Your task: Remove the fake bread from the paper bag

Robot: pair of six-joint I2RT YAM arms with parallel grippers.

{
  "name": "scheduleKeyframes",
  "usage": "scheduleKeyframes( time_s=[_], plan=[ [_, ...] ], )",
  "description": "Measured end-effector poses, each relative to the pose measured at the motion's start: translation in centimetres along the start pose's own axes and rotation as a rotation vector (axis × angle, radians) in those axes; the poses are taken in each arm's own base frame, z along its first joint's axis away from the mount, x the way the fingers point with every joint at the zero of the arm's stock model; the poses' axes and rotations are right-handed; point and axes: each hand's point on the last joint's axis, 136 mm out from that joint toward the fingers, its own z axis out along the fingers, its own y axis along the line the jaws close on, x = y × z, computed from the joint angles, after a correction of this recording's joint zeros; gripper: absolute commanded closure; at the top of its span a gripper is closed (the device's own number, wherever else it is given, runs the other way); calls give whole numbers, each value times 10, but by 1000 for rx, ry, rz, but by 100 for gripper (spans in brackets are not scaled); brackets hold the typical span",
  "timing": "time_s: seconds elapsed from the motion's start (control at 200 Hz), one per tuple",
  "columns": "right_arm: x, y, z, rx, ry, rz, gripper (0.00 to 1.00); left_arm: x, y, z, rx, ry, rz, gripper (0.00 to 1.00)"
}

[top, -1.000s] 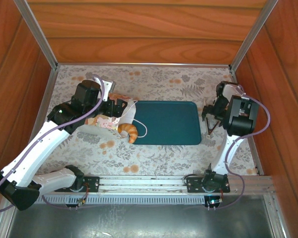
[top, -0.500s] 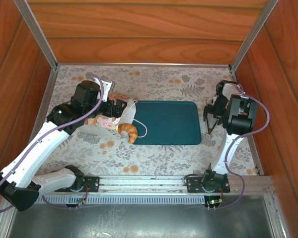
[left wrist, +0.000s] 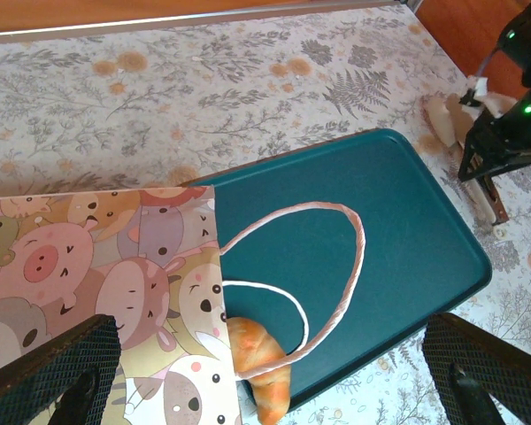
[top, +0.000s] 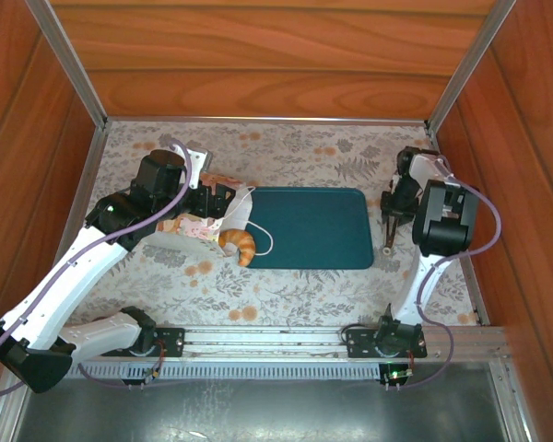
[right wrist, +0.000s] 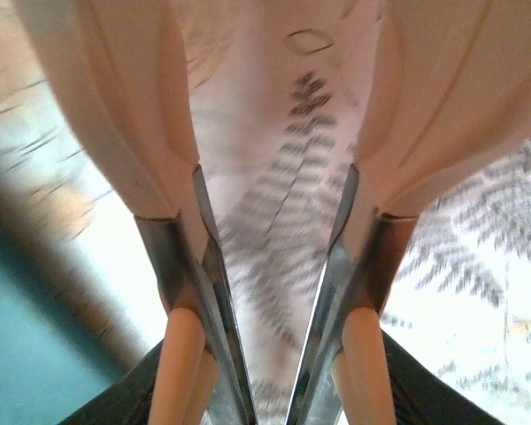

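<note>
The paper bag (top: 192,224) lies on its side, printed with cartoon animals (left wrist: 97,274), its mouth facing the teal tray. One croissant of the fake bread (top: 239,245) sticks out of the mouth (left wrist: 264,367) across the tray's near-left edge, with a cord handle (left wrist: 354,257) looped over it. Any other bread is hidden. My left gripper (top: 219,198) hovers open above the bag's mouth, fingers (left wrist: 71,381) wide apart and nothing between them. My right gripper (top: 393,204) is off the tray's right side, shut on a pair of cream and metal tongs (right wrist: 274,266).
The teal tray (top: 323,230) sits mid-table with nothing on its bare part (left wrist: 398,221). Floral cloth (top: 286,290) covers the table. Wooden walls and metal posts close in the sides and back. The tongs' tip (top: 386,247) hangs near the tray's right edge.
The right arm has turned and shifted slightly toward the back, swinging the tongs closer to upright. The left arm, bag and croissant have not moved.
</note>
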Motion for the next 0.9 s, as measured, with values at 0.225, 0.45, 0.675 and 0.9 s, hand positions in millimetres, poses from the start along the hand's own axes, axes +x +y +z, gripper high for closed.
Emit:
scheduleKeyframes(
  time_s=[0.225, 0.45, 0.675, 0.9],
  plan=[
    [21, 25, -72, -29, -157, -14, 53, 0, 0, 0, 0, 0, 0, 6],
    [45, 44, -90, -95, -143, -24, 54, 0, 0, 2, -1, 6, 0, 6],
    [35, 18, -51, 15, -43, 25, 55, -1, -1, 3, 6, 3, -9, 6],
    [12, 2, -6, 47, 3, 47, 55, -3, -2, 3, 9, -5, -14, 6]
  ],
)
